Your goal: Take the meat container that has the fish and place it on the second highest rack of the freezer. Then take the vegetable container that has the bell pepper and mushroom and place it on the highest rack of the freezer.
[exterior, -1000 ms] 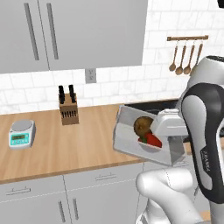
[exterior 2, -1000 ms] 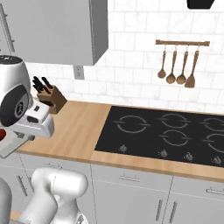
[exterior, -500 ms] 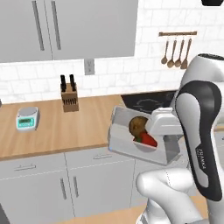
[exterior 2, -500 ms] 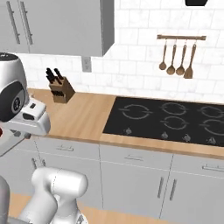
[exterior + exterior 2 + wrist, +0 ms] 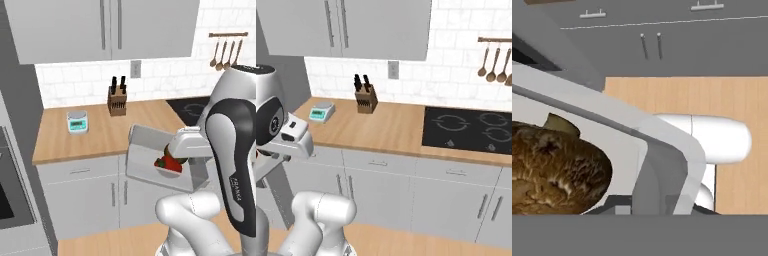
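Glossy white arm (image 5: 235, 165) with dark joint bands and "FRANKA" lettering.

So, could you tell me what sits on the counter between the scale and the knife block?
Nothing: bare wooden counter runs between the scale and knife block, in both base views.

Wooden countertop (image 5: 107, 132) is being occupied by knife block (image 5: 117, 101) at 12 o'clock, kitchen scale (image 5: 77, 122) at 9 o'clock, black cooktop (image 5: 468, 129) at 3 o'clock.

The base has swung left (camera shift), the vegetable container (image 5: 157, 162) riding along, held.
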You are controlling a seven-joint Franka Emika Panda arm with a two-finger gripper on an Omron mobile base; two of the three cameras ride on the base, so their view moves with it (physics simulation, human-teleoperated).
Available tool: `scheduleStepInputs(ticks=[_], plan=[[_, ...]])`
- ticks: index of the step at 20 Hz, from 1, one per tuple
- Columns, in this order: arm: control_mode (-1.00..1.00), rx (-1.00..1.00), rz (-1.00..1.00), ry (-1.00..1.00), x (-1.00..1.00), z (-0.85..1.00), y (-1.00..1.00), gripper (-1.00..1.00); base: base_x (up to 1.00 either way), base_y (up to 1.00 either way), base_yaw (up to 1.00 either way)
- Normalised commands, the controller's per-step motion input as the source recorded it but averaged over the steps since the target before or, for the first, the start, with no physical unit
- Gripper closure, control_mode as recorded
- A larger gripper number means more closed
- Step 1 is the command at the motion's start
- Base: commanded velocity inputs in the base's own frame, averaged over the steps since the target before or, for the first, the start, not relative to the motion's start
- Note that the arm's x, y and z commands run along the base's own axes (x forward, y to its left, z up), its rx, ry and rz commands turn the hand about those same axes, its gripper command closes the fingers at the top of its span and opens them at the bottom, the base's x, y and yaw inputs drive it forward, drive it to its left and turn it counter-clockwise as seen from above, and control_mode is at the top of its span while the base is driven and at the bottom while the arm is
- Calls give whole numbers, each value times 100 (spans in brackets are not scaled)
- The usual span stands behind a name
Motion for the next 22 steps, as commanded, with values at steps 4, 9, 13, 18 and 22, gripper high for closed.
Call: scheduleStepInputs(ticks=[4,9,13,18,22], plan=[[100,0,0,0,0,0,0,100,-13,100,0],[100,0,0,0,0,0,0,100,-11,100,-2],[100,0,0,0,0,0,0,100,-8,100,-4],[100,0,0,0,0,0,0,100,-8,100,-7],[100,0,0,0,0,0,0,100,-11,100,-10]])
